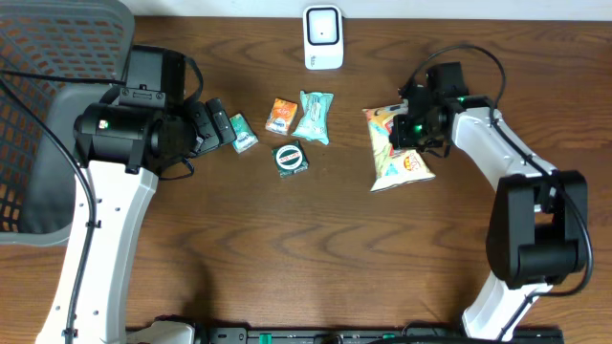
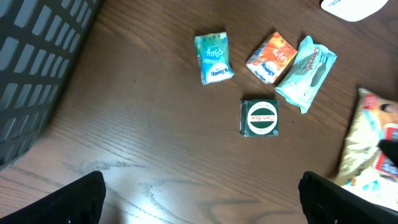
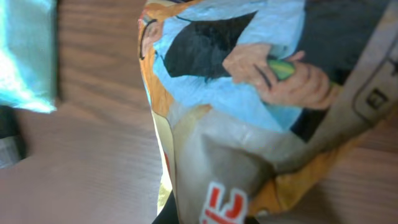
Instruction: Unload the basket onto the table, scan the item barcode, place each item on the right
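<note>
Pinches the snack bag (image 1: 392,162) with the right gripper (image 1: 407,134), jaws drawn fully together on the bag's upper right part. Crowds the right wrist view with crinkled foil: pale blue, orange, a printed hand around something green, red lettering low down. Hides the fingertips there, so cannot tell from that view how much foil sits between them.

Has the bag lying on the brown wooden table (image 1: 287,248), right of centre, lower than the white barcode scanner (image 1: 323,36) at the far edge and off to its right, well apart from it. Cannot make out a barcode on the bag in any view.

Holds the left gripper (image 1: 222,127) spread as wide as it goes, grasping nothing and touching nothing. Shows both dark fingertips (image 2: 78,199) at the bottom corners of the left wrist view, with bare wood between them.

Points that gripper toward a loose cluster of small items mid-table:
- a teal packet (image 1: 243,135), just beside the open fingers in the overhead view
- an orange packet (image 1: 281,116), further right
- a pale teal wrapper (image 1: 314,117), just beside the orange packet
- a dark green square box (image 1: 291,158) with a round label, nearer the front, apart from the rest

Stands next to a grey plastic basket (image 1: 48,57) at the left edge.
</note>
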Robot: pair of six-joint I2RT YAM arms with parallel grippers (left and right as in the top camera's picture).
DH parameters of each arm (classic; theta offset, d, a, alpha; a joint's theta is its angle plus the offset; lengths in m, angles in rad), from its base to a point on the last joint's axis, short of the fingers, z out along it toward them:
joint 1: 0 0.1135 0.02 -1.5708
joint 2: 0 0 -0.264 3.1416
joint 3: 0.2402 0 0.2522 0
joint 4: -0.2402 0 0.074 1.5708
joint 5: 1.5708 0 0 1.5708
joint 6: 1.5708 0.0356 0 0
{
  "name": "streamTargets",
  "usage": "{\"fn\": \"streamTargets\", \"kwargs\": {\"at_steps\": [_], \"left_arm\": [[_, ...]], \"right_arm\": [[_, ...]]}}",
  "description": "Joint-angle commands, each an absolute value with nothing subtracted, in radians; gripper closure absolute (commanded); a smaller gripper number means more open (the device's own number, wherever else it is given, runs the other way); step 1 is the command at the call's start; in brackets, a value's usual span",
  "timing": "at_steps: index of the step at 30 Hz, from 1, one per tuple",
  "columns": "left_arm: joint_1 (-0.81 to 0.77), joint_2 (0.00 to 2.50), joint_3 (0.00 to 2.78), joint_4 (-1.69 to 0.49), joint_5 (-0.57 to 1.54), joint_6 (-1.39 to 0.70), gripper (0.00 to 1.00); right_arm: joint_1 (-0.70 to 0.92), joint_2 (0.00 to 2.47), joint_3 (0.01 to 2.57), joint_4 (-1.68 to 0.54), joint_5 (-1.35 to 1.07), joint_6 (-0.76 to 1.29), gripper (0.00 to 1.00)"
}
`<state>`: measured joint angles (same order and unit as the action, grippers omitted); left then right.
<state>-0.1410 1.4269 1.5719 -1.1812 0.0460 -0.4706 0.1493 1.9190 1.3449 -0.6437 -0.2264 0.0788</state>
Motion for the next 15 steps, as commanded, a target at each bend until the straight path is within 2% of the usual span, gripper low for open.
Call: {"fn": "streamTargets", "kwargs": {"at_steps": [1, 4, 7, 9, 15], "left_arm": [[-0.139, 1.422, 1.581, -1.185, 0.036, -0.465, 0.02], [-0.139, 1.422, 1.581, -1.185, 0.036, -0.465, 0.02], [-0.139, 1.422, 1.581, -1.185, 0.036, -0.465, 0.02], [-0.139, 1.422, 1.581, -1.185, 0.036, -0.465, 0.03], [-0.139, 1.422, 1.581, -1.185, 0.036, -0.465, 0.02]], "right_arm": [[0.262, 1.797, 1.395, -0.646, 0.222, 0.081, 0.99], [0.391, 1.794, 1.394, -0.643, 0.643, 0.08, 0.99], [0.486, 1.843, 1.393, -0.644, 0.921, 0.064, 0.99], [0.527, 1.9, 1.393, -0.648, 0.994, 0.03, 0.99], [0.6, 2.076, 1.393, -0.678, 1.019, 0.001, 0.99]]}}
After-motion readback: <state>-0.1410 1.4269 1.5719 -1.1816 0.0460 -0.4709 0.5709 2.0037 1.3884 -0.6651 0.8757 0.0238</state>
